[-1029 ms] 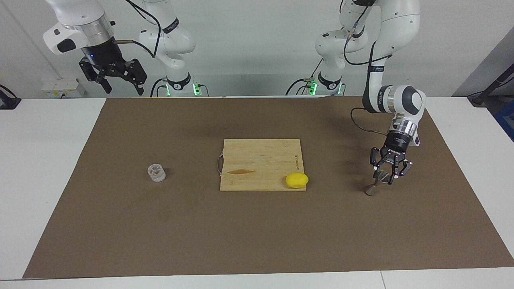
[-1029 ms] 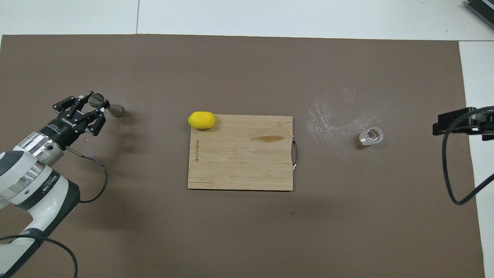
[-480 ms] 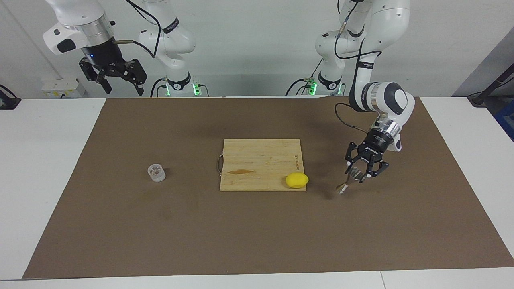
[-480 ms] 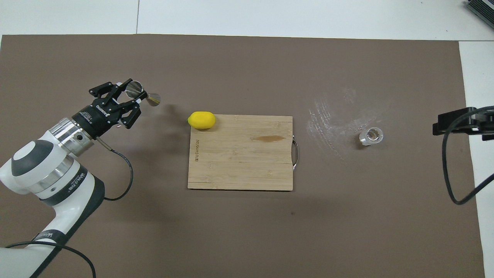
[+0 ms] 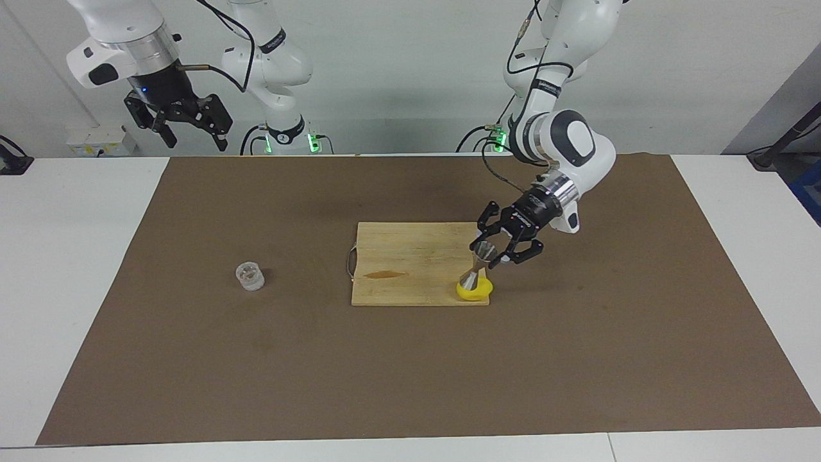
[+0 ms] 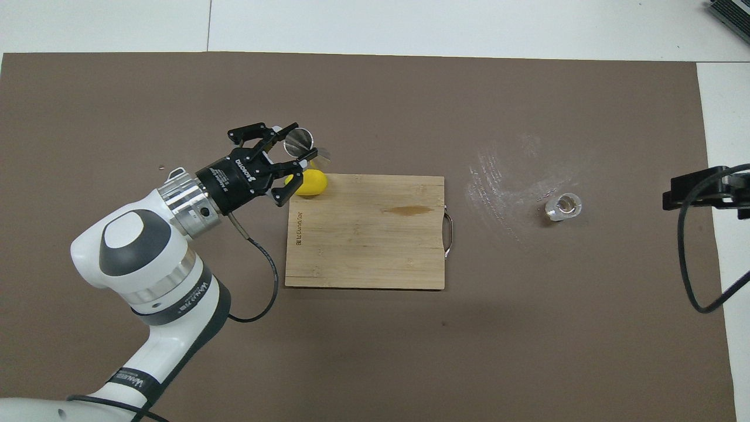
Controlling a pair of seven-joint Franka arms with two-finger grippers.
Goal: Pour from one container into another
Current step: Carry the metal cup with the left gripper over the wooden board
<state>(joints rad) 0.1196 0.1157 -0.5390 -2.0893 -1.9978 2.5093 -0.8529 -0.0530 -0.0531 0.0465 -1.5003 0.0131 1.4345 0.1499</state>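
My left gripper is shut on the upper cone of the small metal jigger. It holds the jigger tilted in the air, over the lemon at the corner of the wooden cutting board. The small clear cup stands upright on the brown mat toward the right arm's end, with nothing touching it. High above the mat's edge at its own end, my right gripper waits, open and holding nothing.
The cutting board lies mid-table with a dark stain and a metal handle facing the cup. Whitish smears mark the mat beside the cup. The brown mat covers most of the white table.
My left arm has lifted the jigger off the mat and carried it from its own end toward the middle, to above the lemon. The right arm has barely moved.
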